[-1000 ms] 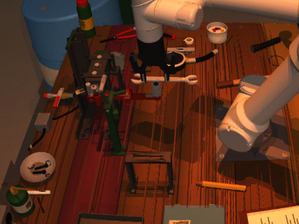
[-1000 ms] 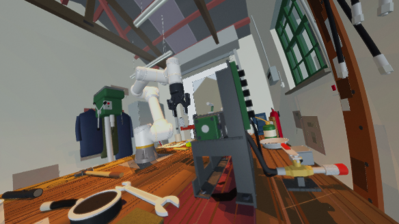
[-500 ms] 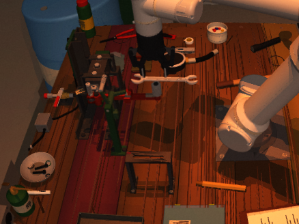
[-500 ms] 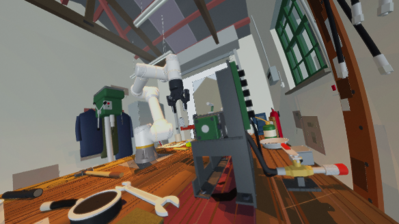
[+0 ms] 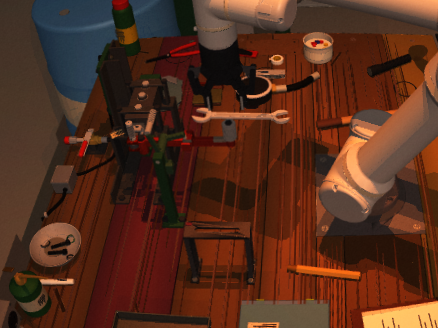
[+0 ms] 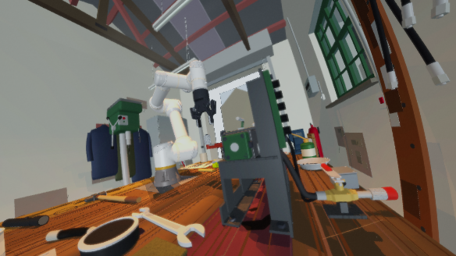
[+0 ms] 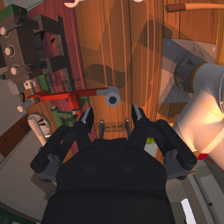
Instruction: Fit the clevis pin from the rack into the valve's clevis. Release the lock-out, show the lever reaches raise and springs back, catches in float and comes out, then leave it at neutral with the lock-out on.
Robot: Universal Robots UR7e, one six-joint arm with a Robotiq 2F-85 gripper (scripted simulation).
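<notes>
The red lever (image 5: 200,140) (image 7: 72,95) juts out level from the valve block (image 5: 145,105) (image 7: 19,47) on the bench's left. Its grey knob (image 5: 229,129) (image 7: 112,96) sits at the free end. My gripper (image 5: 218,95) (image 7: 112,114) (image 6: 203,111) hangs open and empty high above the knob, fingers pointing down. The small dark rack (image 5: 218,248) (image 7: 113,127) stands at the bench's near side, with a thin dark piece lying across its top. The clevis end of the valve sits among red and green brackets (image 5: 160,142); I cannot tell whether a pin sits in it.
A grey dish (image 5: 55,244) with small parts sits at the near left. A silver spanner (image 5: 241,116) lies beyond the knob, with a black-handled magnifying glass behind it. The arm's base (image 5: 370,195) stands at the right. A wooden dowel (image 5: 323,272) lies near the front.
</notes>
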